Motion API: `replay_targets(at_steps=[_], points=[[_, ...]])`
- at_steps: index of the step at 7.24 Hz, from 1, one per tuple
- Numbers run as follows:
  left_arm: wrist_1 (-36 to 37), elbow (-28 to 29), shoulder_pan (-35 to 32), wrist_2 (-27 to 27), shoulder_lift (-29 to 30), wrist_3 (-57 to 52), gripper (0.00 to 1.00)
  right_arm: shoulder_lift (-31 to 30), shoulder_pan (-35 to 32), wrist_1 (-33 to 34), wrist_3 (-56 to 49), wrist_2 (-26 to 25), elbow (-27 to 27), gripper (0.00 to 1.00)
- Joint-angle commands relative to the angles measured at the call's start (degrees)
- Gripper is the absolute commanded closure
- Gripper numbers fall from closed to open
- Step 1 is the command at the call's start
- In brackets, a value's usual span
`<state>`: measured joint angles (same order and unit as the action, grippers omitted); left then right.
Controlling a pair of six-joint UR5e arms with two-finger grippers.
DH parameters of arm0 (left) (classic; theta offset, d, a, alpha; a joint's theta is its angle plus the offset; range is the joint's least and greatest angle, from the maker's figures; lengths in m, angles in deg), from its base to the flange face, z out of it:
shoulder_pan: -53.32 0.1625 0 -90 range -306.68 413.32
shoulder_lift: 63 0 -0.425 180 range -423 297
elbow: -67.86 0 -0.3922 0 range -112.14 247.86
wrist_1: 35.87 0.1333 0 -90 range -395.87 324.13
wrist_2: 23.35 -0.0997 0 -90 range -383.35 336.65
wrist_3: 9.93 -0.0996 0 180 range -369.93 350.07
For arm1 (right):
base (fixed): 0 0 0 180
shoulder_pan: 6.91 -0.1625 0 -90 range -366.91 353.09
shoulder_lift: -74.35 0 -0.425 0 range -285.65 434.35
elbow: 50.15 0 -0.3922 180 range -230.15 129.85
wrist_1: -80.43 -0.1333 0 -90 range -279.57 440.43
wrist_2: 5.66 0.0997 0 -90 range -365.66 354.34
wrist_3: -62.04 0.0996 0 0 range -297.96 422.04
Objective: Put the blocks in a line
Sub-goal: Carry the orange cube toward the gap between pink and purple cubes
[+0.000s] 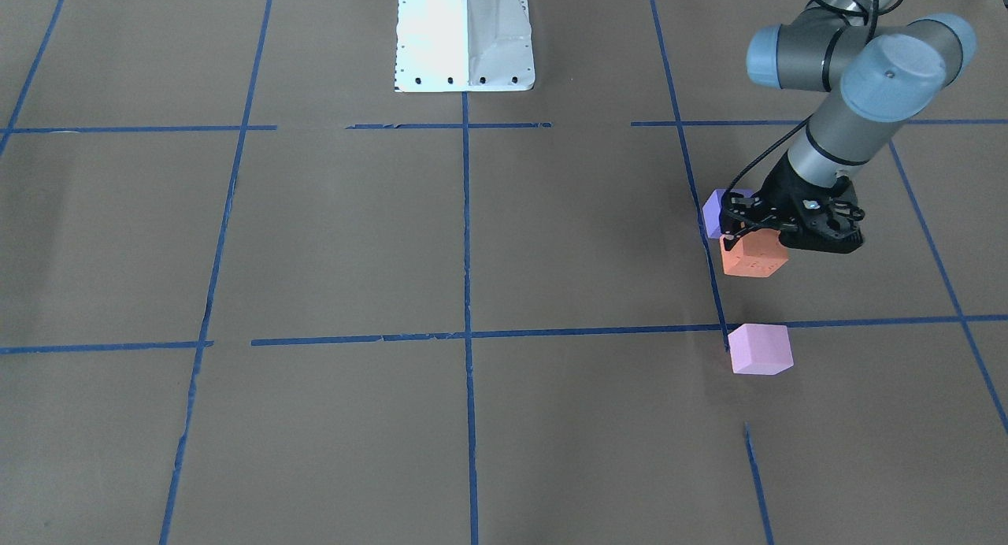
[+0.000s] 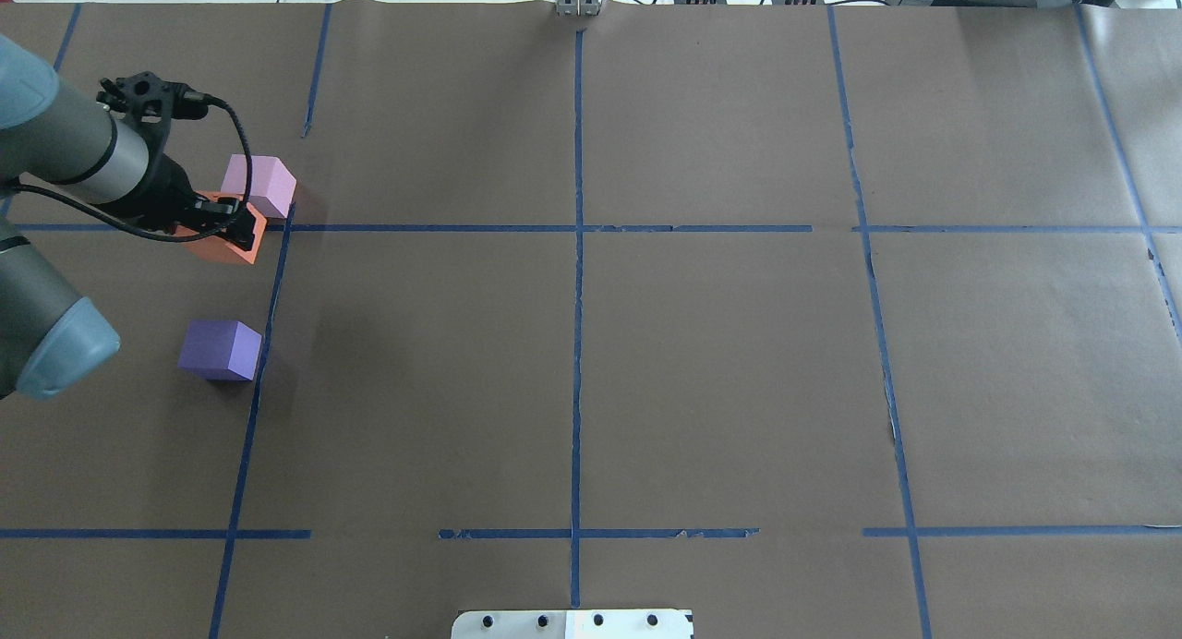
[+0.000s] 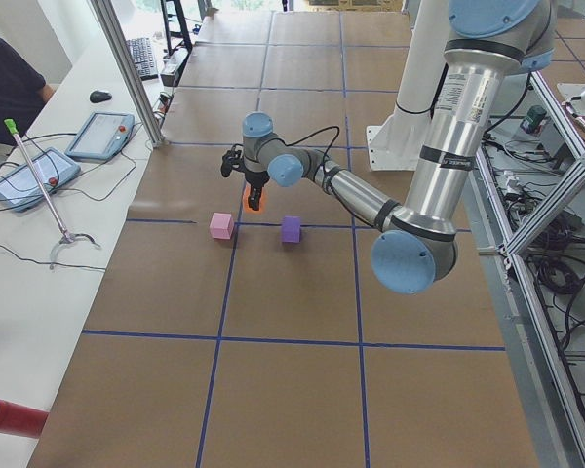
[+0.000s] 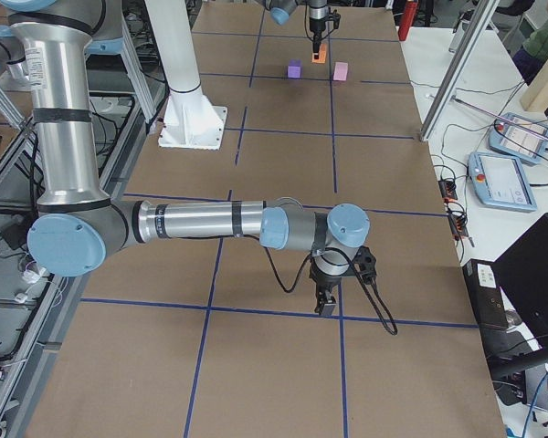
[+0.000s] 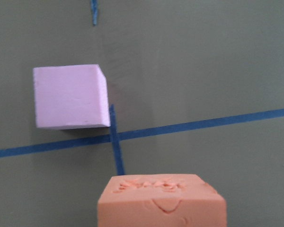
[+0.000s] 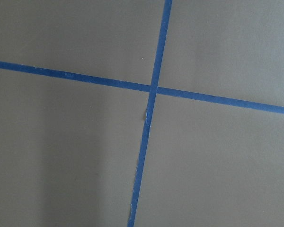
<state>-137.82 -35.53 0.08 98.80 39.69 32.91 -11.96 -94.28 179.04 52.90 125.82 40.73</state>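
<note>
Orange block (image 1: 754,257) was the piece in hand. You had the left gripper (image 2: 226,222) clamped on it from above, pinching two opposite sides. It hung between the pink block (image 1: 760,348) and the purple block (image 1: 713,213). Both side views put it higher in frame than the pink block, so I judged it lifted clear of the table (image 2: 646,390), not resting on it.

Step, as judged: carry-and-place, mid-transfer. The purple block lay flat, well apart from the pink block, with room between them for one more.

Next move, as judged:
- You needed to lower the orange block straight down into that gap, on the line running from the pink block to the purple block.
- Its faces wanted squaring to the pink block's.
- Release should come only once it sat flat, followed by a vertical lift-off. Its top face looked dented and soft, so a dragged finger could shift it.

Pose: your left arm (image 1: 835,127) reached low over the table, wrist turned so the fingers pointed down. Its wrist camera looked over the orange block at the pink block just ahead.

Your right arm (image 4: 201,222) stretched out well apart from the pink block, with the right gripper (image 4: 327,306) pointing down near a tape cross (image 6: 153,88). Only a side view showed that gripper, so I could not tell whether it was open or closed.
</note>
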Motion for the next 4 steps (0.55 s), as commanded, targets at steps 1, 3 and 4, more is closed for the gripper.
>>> replay_targets(at_steps=[1,3,4], points=[[-0.2,0.9,-0.6,3.1,-2.7,-4.1,0.75,0.0,0.0,0.0,0.0,0.0,0.0,0.00],[-1.7,3.9,-0.5,3.2,-1.2,-4.7,0.75,0.0,0.0,0.0,0.0,0.0,0.0,0.00],[-1.8,6.3,-0.5,3.3,0.5,-4.8,0.75,0.0,0.0,0.0,0.0,0.0,0.0,0.00]])
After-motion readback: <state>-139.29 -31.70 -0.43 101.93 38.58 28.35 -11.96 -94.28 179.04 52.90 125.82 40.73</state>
